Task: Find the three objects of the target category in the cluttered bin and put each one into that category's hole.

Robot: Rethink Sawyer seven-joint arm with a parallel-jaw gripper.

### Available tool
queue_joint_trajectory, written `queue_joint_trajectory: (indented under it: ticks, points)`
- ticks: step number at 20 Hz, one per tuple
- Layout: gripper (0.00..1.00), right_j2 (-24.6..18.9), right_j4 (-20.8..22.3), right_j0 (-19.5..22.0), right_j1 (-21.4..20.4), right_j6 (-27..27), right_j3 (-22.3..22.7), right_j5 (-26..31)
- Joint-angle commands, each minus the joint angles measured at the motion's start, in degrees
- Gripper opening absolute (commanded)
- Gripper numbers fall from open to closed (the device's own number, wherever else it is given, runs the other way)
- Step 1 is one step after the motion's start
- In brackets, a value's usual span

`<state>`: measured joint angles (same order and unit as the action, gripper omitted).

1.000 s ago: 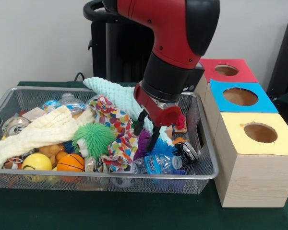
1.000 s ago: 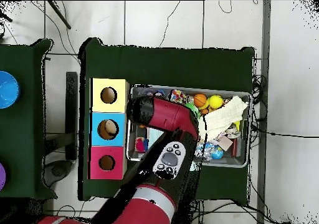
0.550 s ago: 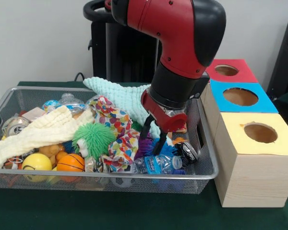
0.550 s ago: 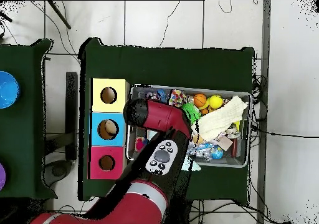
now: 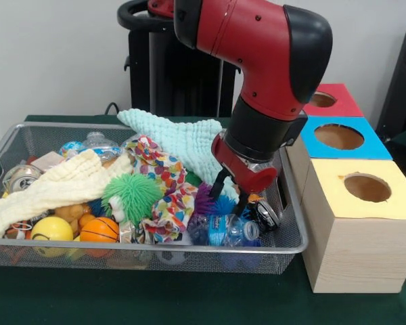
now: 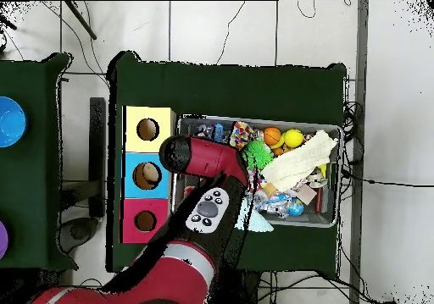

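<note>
Directly below claw (image 5: 231, 194): blue spiky toy (image 5: 223, 205).

The arm (image 6: 208, 161) hides the bin's (image 6: 332, 220) left part overhead.

Red arm (image 6: 203, 161) over bin (image 6: 332, 131), pincer apparently hidden beneath

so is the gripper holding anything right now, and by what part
Nothing is held. The gripper is open and empty, just above the blue and purple spiky toy in the wire bin.
</note>
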<state>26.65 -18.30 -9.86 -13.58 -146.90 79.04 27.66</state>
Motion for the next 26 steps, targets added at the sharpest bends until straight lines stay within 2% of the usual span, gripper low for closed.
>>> queue_joint_trajectory:
  ticks: [1,8,15,26]
  points:
    - [1.0,-2.7,-3.7,0.2,4.4,-12.6,-3.8,-2.0]
    - [1.0,-2.0,-4.8,-0.2,5.5,-12.5,-4.7,-2.2]
    - [1.0,-2.2,-4.8,0.0,5.0,-11.9,-4.4,-2.0]
    - [1.0,-2.7,-4.8,0.9,6.7,-11.5,-5.3,-4.3]
